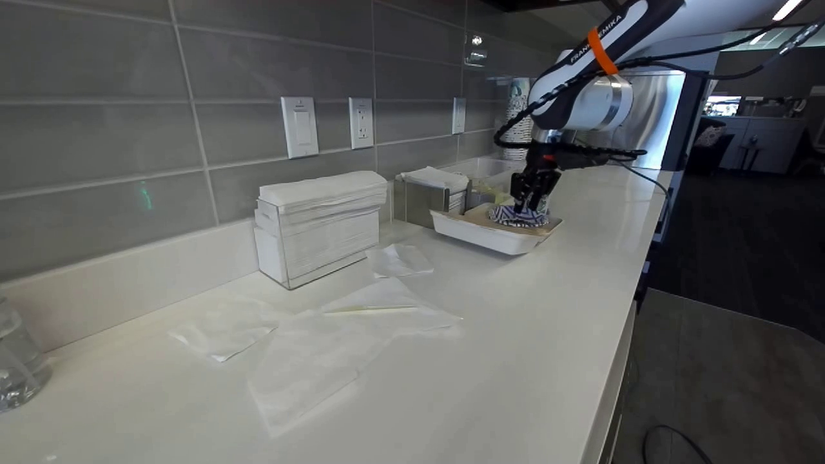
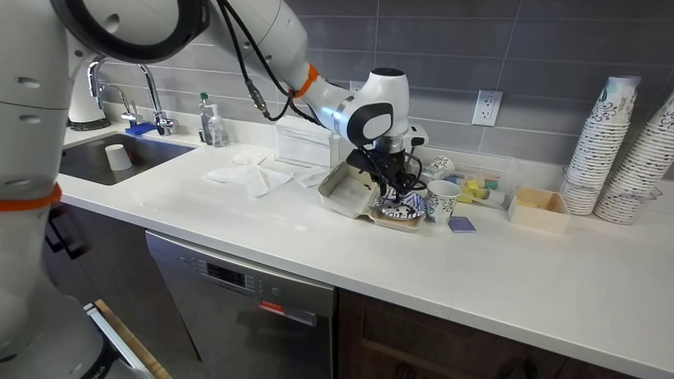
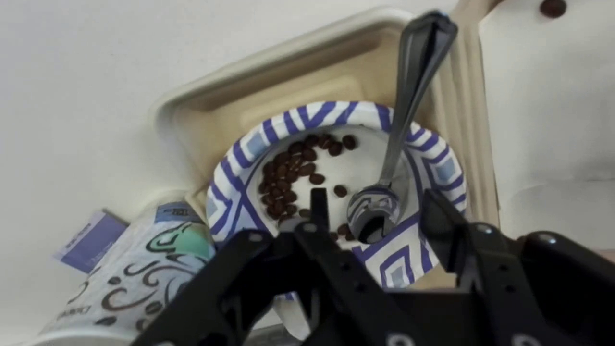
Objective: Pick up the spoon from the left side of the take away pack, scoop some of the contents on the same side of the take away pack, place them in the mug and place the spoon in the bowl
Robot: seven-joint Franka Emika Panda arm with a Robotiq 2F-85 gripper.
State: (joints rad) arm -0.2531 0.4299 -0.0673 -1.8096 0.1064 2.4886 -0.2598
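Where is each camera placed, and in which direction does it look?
An exterior view: above the counter, looking along its length; the arm and gripper show.
An exterior view: from the room side, looking over the dishwasher obliquely towards the tiled wall; the arm fills the picture's left.
Wrist view: carried on the arm, looking down at the bowl and spoon; gripper fingers show, apart.
Both exterior views share the takeaway pack.
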